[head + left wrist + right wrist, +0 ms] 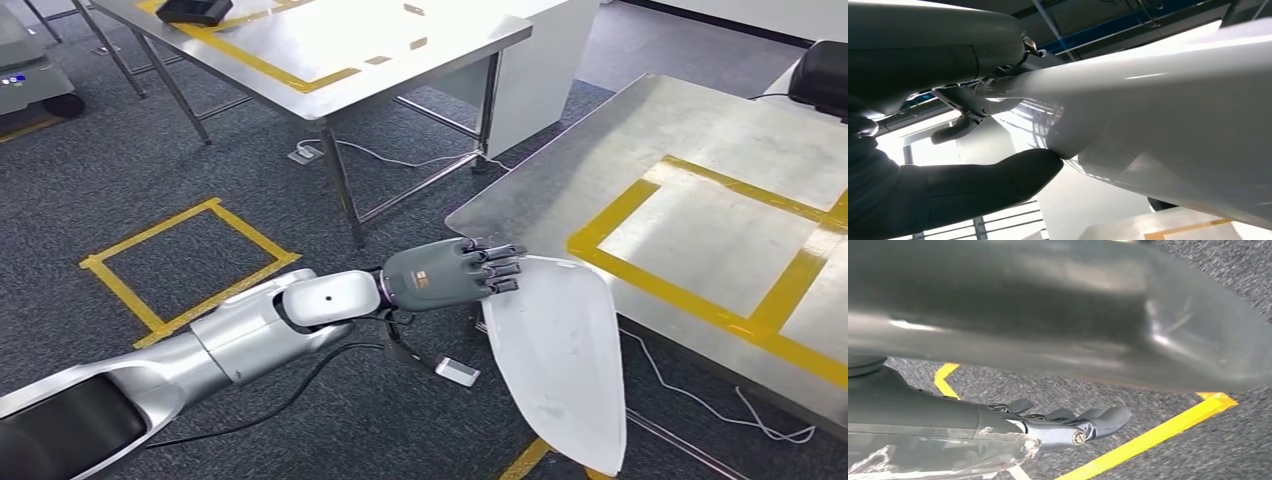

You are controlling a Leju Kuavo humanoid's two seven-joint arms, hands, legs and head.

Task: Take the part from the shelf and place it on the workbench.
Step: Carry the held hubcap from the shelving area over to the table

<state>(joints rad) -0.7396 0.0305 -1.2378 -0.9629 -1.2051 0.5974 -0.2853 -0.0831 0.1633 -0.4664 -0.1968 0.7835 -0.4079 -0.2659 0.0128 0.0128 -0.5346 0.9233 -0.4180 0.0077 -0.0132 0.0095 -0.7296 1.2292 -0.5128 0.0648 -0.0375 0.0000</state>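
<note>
At centre frame in the head view, the left hand (450,275) grips the white part (560,360) by its upper edge, just off the workbench (560,180) corner; carry it level over the taped square before releasing.

Steel workbench (560,190) with yellow tape outline (700,300), grey carpet floor (90,190) with yellow tape square (185,265)

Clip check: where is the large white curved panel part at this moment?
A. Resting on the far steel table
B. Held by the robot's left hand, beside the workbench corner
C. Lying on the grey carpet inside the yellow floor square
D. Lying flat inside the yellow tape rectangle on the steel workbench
B: the left hand grips the top edge of the large white curved panel part, which hangs over the carpet beside the steel workbench corner.
</note>
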